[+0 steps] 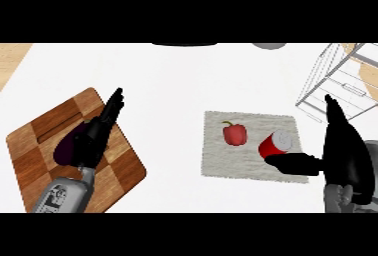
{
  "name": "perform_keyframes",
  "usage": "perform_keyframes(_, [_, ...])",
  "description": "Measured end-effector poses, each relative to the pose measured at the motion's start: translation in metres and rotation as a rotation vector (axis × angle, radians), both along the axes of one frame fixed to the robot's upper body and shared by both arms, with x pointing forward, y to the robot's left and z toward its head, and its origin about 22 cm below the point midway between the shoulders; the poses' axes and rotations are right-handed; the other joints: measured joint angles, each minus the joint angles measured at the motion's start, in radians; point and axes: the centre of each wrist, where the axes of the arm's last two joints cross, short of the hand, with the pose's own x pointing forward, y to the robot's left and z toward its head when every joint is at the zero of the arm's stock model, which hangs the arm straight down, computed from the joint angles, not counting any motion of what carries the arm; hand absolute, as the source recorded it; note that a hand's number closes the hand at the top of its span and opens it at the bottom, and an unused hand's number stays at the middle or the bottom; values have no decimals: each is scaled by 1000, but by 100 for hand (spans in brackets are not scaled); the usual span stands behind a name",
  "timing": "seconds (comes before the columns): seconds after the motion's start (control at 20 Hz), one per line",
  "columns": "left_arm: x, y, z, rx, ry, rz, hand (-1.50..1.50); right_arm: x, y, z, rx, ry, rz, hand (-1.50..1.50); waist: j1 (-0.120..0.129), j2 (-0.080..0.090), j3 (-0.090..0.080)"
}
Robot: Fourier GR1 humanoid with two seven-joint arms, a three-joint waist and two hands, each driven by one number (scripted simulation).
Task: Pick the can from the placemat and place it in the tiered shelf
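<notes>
Red cylindrical metal can [276, 144] stands upright on the grey cloth placemat [221, 165]. Likely light, rigid, slick and prone to tip, so grip across its curved wall. Your right hand [347, 155] is alongside, fingers [333, 114] straight, thumb at the can, holding nothing.

The black left hand [94, 135] is held open, fingers straight and pointed away, on its grey forearm [66, 194]. The black right hand [347, 152] is likewise open, thumb [291, 163] stretched leftward.

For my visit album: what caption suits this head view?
Open right hand beside the red can on the placemat, next to a pepper; wire shelf at upper right.
</notes>
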Motion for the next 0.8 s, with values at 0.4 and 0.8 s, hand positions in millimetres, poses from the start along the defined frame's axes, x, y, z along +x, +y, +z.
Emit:
perform_keyframes(0.4, [2, -1, -5, -2, 1, 10, 0, 10, 19, -6, 2, 24, -11, -150, -8, 0, 1])
perform_keyframes(0.8, [-1, 1, -3, -4, 2, 6, 0, 23, 23, -13, 5, 68, -52, -150, -8, 0, 2])
